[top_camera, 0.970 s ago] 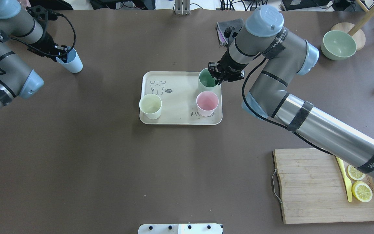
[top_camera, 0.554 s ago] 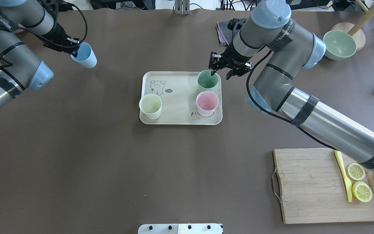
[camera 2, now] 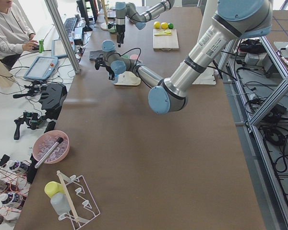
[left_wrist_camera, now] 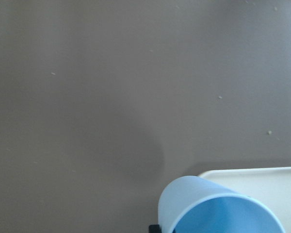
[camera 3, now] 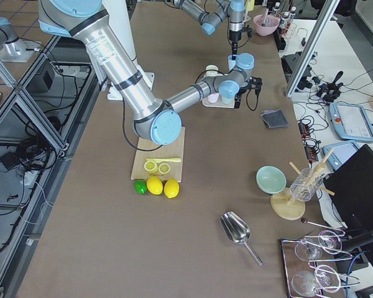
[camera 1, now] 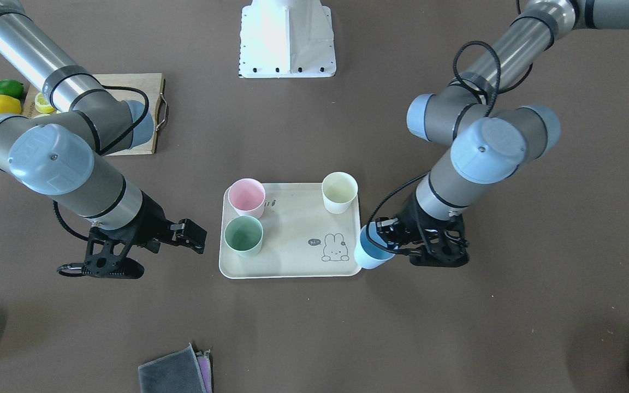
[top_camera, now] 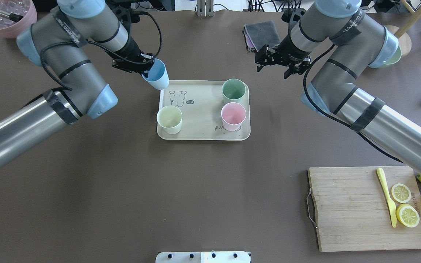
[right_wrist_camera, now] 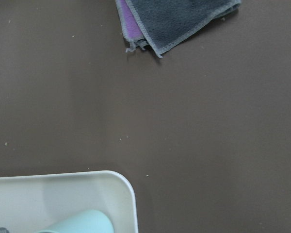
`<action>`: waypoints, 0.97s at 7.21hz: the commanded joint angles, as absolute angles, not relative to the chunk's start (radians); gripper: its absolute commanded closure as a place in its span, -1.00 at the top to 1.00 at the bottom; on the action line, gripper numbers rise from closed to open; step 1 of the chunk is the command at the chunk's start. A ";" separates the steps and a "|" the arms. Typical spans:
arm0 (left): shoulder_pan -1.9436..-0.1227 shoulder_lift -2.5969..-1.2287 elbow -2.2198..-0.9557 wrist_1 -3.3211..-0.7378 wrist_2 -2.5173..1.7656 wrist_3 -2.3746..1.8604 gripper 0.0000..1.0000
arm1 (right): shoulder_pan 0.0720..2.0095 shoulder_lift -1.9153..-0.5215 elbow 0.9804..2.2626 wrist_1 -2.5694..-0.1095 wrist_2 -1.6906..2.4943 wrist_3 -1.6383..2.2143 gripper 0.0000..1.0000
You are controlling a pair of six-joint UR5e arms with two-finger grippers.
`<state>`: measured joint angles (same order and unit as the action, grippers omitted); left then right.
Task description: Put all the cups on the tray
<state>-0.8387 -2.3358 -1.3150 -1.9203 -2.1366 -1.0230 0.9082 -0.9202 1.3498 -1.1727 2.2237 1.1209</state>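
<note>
The left fingers (top_camera: 150, 68) grip the rim of the blue cup (top_camera: 157, 77), holding it tilted over the table at the tray (top_camera: 199, 109) corner by the rabbit, probably bound for that free spot. The green cup (top_camera: 234, 91), pink cup (top_camera: 233, 116) and cream cup (top_camera: 169, 119) stand on the tray. The right fingers (top_camera: 273, 70) hang spread and empty, well clear.

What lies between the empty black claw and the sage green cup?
Overhead view: between right claw and sage green tapered cup, only bare brown table and the rim of the cream rectangular tray.
</note>
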 commanded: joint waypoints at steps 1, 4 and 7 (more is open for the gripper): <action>-0.760 -2.368 -1.307 -1.921 -2.077 -1.063 -1.00 | 0.922 -0.956 1.350 -1.166 2.226 1.085 1.00; -0.949 -2.277 -1.330 -1.910 -2.258 -0.882 0.96 | 0.960 -0.979 1.354 -1.169 2.246 1.074 1.00; -1.104 -2.073 -1.575 -1.762 -2.286 -0.640 0.96 | 1.186 -1.150 1.414 -1.175 2.400 0.759 1.00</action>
